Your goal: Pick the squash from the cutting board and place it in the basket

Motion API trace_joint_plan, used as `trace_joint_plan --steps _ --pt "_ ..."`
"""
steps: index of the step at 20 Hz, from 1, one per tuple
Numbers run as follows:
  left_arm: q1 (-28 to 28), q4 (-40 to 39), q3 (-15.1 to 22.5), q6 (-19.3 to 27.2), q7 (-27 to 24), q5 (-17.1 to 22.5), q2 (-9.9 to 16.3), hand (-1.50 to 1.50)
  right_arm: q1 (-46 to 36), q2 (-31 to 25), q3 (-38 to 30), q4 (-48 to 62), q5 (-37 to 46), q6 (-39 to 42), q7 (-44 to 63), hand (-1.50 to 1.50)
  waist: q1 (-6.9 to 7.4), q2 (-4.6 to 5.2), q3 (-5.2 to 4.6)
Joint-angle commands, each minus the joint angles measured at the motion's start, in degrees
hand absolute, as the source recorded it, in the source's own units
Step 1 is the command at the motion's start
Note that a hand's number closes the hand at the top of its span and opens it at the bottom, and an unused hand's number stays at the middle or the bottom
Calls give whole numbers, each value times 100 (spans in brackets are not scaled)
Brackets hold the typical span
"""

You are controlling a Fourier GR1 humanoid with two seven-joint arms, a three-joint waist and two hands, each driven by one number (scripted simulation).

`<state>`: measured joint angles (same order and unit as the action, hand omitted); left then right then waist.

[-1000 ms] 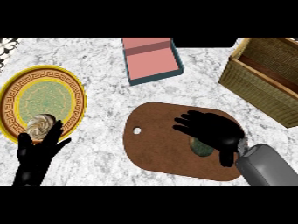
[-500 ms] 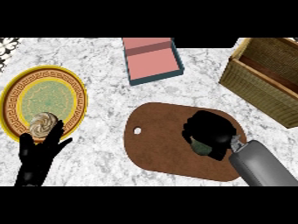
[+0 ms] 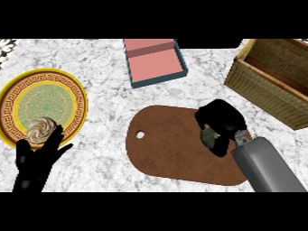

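A dark green squash (image 3: pixel 212 136) is held just above the brown cutting board (image 3: pixel 166 144), near its right side. My right hand (image 3: pixel 220 119) is curled over it from above and hides most of it; only a small green patch shows under the fingers. The wicker basket (image 3: pixel 276 90) stands at the upper right, beyond the board. My left hand (image 3: pixel 37 159) rests open at the lower left, fingers up, overlapping the rim of the yellow plate (image 3: pixel 76 97).
The yellow patterned plate at the left holds a round swirled pastry (image 3: pixel 40 128). A pink box with a teal rim (image 3: pixel 155 61) sits at the top centre. Marble counter lies between the board and the basket.
My right hand has closed down over the squash, fingers going from spread to curled round it, and shifted slightly up and right. The left hand stayed in place.
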<state>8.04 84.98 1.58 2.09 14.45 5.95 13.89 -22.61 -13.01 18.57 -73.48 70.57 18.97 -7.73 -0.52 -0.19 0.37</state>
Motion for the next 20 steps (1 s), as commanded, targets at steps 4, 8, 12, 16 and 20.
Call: trace_joint_plan --steps 4,8,12,16,20 --pt "186 -27 -22 -14 108 0 54 0 -593 1005 -1744 326 136 -91 3389 150 -17 30 -61" --pt "102 -56 99 -73 151 -12 -1 0 -1299 1281 -2350 22 -231 -981 4925 150 223 53 -30" --pt "-94 -134 188 -185 278 39 -20 0 -2252 1293 -2728 -640 -669 -2560 5567 150 370 55 -24" --pt "-201 -213 318 -84 281 -121 -115 0 -3368 1298 -2426 -399 208 -3317 6908 150 475 68 -58" --pt "-76 -410 139 -218 74 -41 11 0 -4551 1299 -2616 102 870 -3108 7852 150 311 43 -60"
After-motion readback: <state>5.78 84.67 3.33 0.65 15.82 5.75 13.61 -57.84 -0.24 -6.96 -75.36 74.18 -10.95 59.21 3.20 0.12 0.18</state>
